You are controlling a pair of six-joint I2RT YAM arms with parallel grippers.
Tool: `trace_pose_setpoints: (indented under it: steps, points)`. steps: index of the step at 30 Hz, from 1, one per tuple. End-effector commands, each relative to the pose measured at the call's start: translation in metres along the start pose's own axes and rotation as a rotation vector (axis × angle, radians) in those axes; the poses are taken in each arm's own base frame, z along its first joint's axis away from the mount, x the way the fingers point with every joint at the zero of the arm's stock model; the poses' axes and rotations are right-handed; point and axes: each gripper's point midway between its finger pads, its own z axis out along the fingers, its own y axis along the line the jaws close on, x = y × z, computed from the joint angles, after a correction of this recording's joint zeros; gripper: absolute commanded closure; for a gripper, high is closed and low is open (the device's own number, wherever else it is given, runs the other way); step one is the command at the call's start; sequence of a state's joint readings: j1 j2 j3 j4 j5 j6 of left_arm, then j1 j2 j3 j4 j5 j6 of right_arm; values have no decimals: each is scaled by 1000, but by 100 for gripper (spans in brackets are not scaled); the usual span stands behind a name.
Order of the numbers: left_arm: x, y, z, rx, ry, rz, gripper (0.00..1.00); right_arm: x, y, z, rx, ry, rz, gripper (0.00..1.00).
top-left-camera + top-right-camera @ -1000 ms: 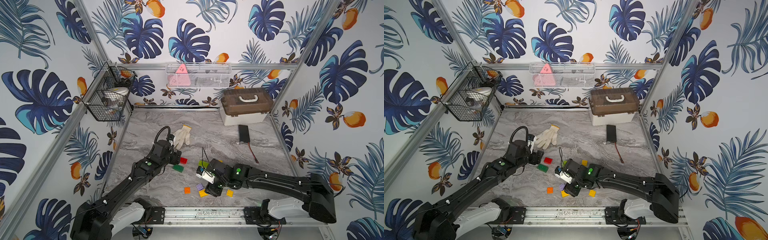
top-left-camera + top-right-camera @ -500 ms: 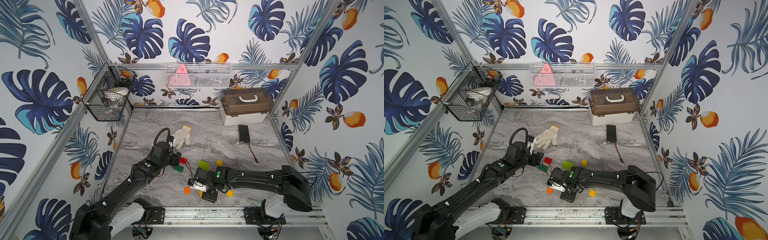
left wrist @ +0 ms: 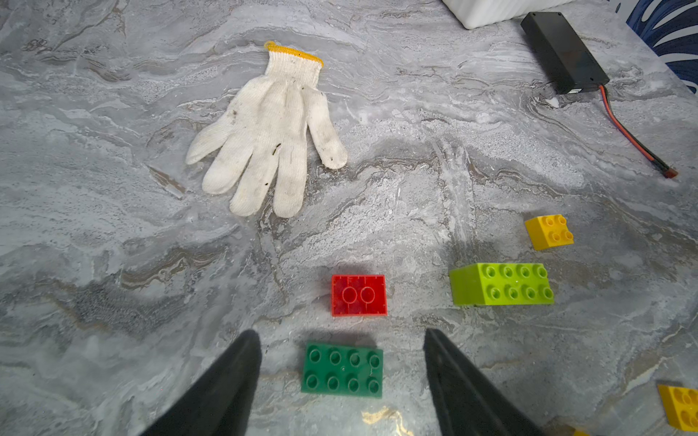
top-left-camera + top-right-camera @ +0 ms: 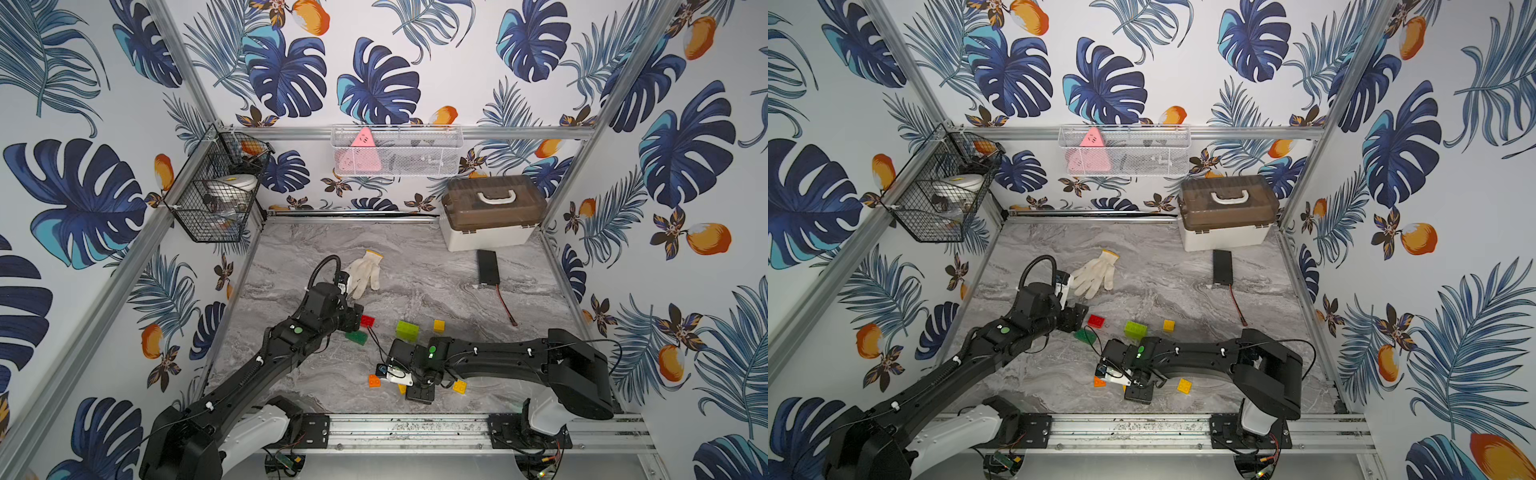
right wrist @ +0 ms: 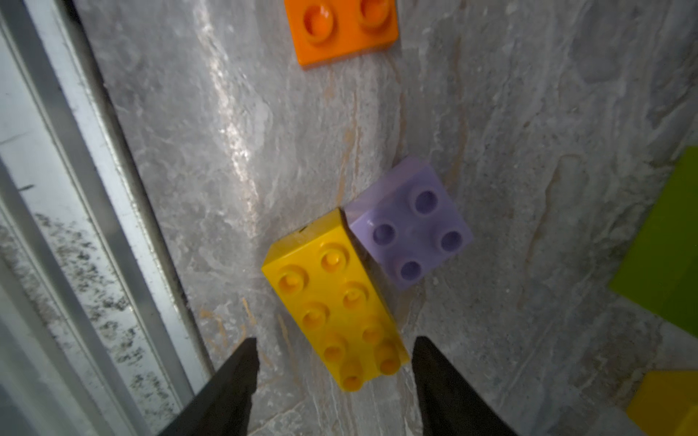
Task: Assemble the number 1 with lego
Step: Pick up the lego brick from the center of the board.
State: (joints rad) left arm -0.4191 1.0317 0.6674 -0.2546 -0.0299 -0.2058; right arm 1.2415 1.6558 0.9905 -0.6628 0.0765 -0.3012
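Observation:
Lego bricks lie loose and single on the marble table; the number 1 is out of view. My left gripper is open, its fingers well above the table, with a flat dark green brick below and ahead of them. Beyond it are a red brick, a lime brick and a small yellow one. My right gripper hangs open over one end of a long yellow brick. A lilac brick touches it, and an orange one lies further on.
A white glove lies behind the left gripper. A black battery pack with a red wire and a lidded storage box are at the back right. The metal front rail runs close beside the right gripper. Another yellow brick lies by the right arm.
My right arm has come down and turned, uncovering the lime brick, and its jaws have widened. The left arm has not moved.

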Motion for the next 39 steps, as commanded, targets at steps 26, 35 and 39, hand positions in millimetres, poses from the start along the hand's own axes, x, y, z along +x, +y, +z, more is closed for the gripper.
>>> trace_pose_setpoints:
  steps: [26,35,39]
  points:
    - [-5,2,1,-18,-12,12,26,0,9,5,-88,-25,8,61]
    - [2,1,7,-17,46,-66,38,-16,-27,-68,-120,-226,275,62]
    - [13,-11,6,48,78,-264,50,-12,-74,-97,-88,-297,450,62]
